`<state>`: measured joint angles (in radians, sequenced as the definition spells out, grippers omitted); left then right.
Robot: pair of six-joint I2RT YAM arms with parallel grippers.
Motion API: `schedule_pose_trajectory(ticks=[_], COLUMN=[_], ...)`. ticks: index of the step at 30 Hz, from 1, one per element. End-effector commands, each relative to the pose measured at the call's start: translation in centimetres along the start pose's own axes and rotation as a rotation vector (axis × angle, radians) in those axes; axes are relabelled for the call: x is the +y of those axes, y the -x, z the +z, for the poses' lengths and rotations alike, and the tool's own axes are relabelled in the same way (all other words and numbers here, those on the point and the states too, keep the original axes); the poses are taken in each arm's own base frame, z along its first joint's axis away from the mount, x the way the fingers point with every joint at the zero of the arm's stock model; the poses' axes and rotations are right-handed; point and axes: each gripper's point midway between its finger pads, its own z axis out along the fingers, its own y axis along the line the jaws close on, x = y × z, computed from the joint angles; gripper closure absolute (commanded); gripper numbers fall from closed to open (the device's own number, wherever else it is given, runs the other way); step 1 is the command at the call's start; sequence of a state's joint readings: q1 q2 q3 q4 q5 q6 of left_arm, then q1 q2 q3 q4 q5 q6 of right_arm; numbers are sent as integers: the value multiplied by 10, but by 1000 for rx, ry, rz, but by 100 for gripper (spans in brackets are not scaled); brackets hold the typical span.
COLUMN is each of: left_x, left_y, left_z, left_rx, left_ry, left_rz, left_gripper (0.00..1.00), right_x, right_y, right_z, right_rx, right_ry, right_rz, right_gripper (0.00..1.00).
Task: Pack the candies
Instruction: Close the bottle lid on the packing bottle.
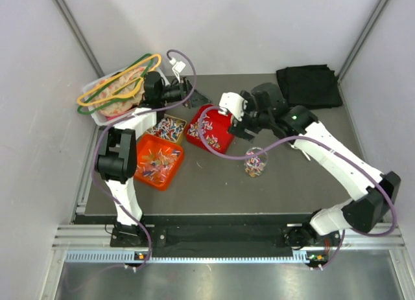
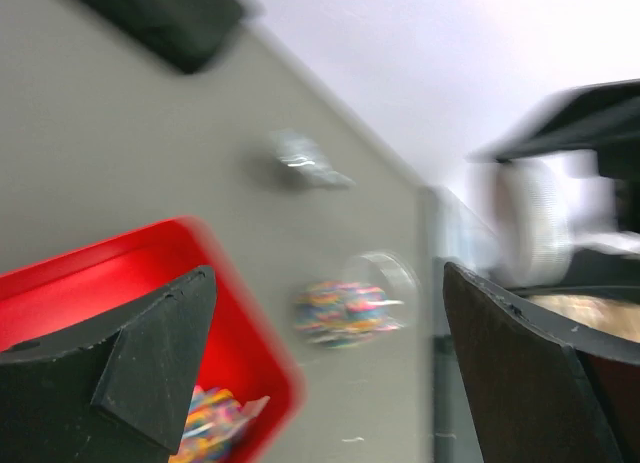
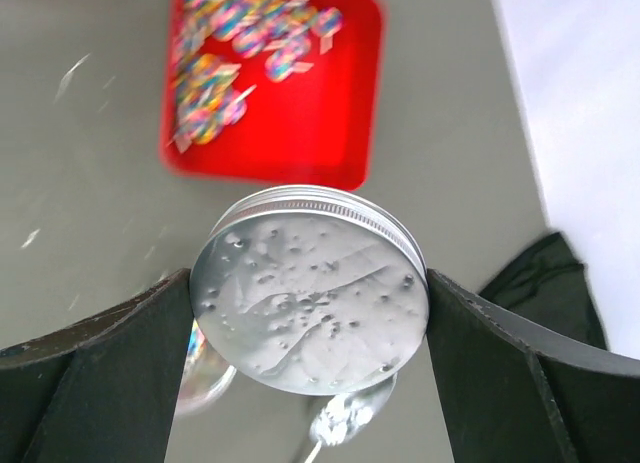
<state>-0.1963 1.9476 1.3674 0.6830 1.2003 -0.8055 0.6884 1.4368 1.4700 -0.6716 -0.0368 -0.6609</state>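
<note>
The left hand [image 2: 327, 278] stands with its fingers [image 2: 150, 353] wide apart and nothing between them, raised above the bench [image 1: 292, 183] near the far-left edge of the red tray [image 1: 220, 139]. The left wrist view is blurred. The right hand [image 3: 308, 283] is clamped on a round metal lid [image 3: 310, 313], one finger against each side of the rim, flat face toward the camera. The lid is held in the air over the bench on the right side of the red tray. The candies [image 3: 230, 53] lie in four places: a loose heap in the red tray, a layer in the orange tray [image 1: 170, 173], a fill in the small tray [image 1: 167, 127] between those two, and a portion inside the clear jar [image 1: 255, 162]. The jar stands upright on the bench just right of the red tray, not touching it. A black cloth [image 1: 310, 85] lies folded at the far-right corner. A white bin [image 1: 97, 115] with coloured hangers [image 1: 120, 76] sits at the far-left corner.
</note>
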Motion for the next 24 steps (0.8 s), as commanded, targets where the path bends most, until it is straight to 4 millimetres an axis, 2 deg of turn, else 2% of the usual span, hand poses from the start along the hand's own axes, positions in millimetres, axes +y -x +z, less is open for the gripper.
schedule_pose_trajectory(ticks=[1, 2, 3, 4, 5, 6, 7, 8, 13, 15, 16, 22, 24], left_x=[37, 47, 46, 52, 49, 47, 48, 42, 34, 32, 37, 39, 39], left_y=[-4, -3, 0, -11, -6, -14, -26, -28, -50, -49, -52, -52, -46], left_z=[-20, -24, -26, -30, -33, -27, -27, -27, -22, -25, -30, -49, -57], left_rx=[73, 65, 72, 89, 83, 122, 145, 154, 183, 177, 180, 172, 159], left_ry=[262, 324, 356, 401, 457, 463, 478, 484, 492, 512, 551, 631, 643], left_rz=[232, 258, 337, 347, 392, 494, 513, 533, 511, 512, 508, 526, 528], left_gripper=[1, 1, 1, 1, 1, 1, 1, 1, 1, 1, 1, 1, 1], right_x=[24, 28, 30, 32, 24, 27, 32, 34, 72, 85, 86, 99, 101], right_y=[-17, -25, -32, -36, -42, -51, -53, -58, -89, -97, -96, -110, -109], right_z=[-40, -45, -46, -46, -49, -47, -47, -48, -34, -28, -24, 0, 5], right_rx=[15, 36, 48, 48, 47, 58, 49, 57, 146, 167, 160, 209, 209], right_ry=[174, 194, 211, 228, 205, 221, 248, 258, 383, 426, 431, 471, 473], right_rz=[-11, 1, 13, 29, 59, 81, 93, 99, 96, 112, 116, 126, 135], right_gripper=[27, 27, 27, 27, 27, 27, 27, 27, 27, 28, 28, 28, 28])
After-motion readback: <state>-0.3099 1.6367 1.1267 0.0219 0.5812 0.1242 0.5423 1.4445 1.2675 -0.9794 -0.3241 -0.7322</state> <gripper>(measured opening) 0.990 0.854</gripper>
